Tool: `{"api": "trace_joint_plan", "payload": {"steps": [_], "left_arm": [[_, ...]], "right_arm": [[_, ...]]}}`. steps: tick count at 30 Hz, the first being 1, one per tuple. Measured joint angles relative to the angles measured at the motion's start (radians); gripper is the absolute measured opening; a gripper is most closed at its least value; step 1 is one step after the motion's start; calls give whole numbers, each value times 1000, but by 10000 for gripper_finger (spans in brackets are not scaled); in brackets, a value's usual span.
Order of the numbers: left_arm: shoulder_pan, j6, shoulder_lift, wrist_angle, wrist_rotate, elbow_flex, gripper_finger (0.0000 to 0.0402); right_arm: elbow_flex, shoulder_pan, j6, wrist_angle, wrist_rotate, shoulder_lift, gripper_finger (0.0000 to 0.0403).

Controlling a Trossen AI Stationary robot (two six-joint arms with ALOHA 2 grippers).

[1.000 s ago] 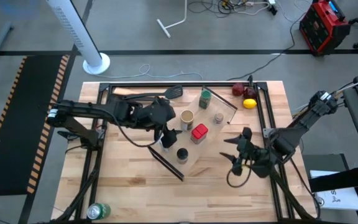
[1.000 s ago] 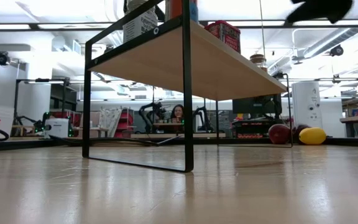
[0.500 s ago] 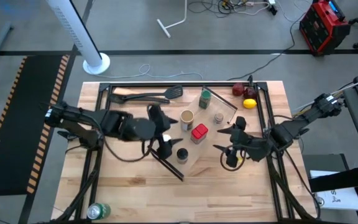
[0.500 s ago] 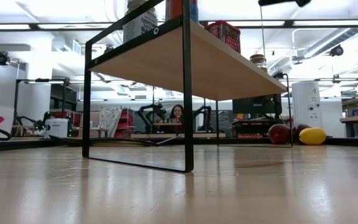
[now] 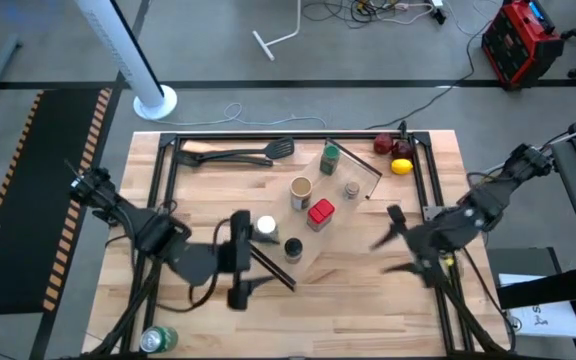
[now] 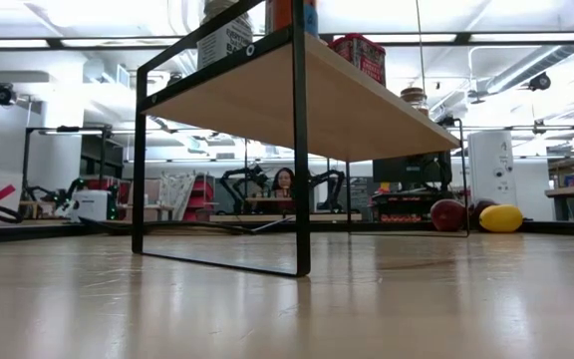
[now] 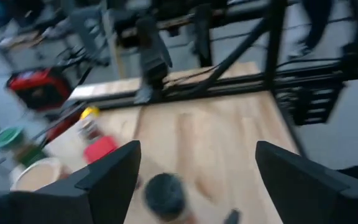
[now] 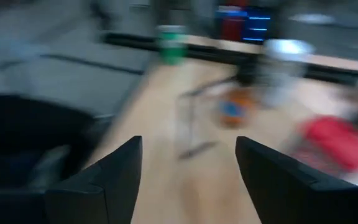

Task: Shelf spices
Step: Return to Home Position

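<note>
Note, operator: your left gripper point(image 5: 242, 260) has fingers wide apart, just beside shelf point(image 5: 336, 223) bar end. Your right gripper point(image 5: 386, 243) has fingers apart, near shelf's opposite long side. Six spices point(image 5: 319, 213) stand on shelf.

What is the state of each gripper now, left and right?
Left gripper: open, holding nothing.
Right gripper: open, holding nothing.

Jars point(image 6: 225, 30) atop the shelf point(image 6: 367, 105) cropped at low view's top, spices point(image 7: 101, 148) on it smeared in wrist views
</note>
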Motion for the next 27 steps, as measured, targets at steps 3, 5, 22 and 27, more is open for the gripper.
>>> {"api": "trace_joint_plan", "payload": {"steps": [3,5,22,27], "left_arm": [[-47,23,-1,36,2,0,303],[-77,23,-6,43,3,0,301],[-197,289,-182,143,501,-247,305],[-192,233,-365,346,483,-525,311]], "right_arm": [[-30,8,5,1,-203,-80,227],[-54,7,19,6,-266,-133,220],[-467,13,-119,109,-310,-706,199],[-540,13,-77,118,-309,-807,205]]}}
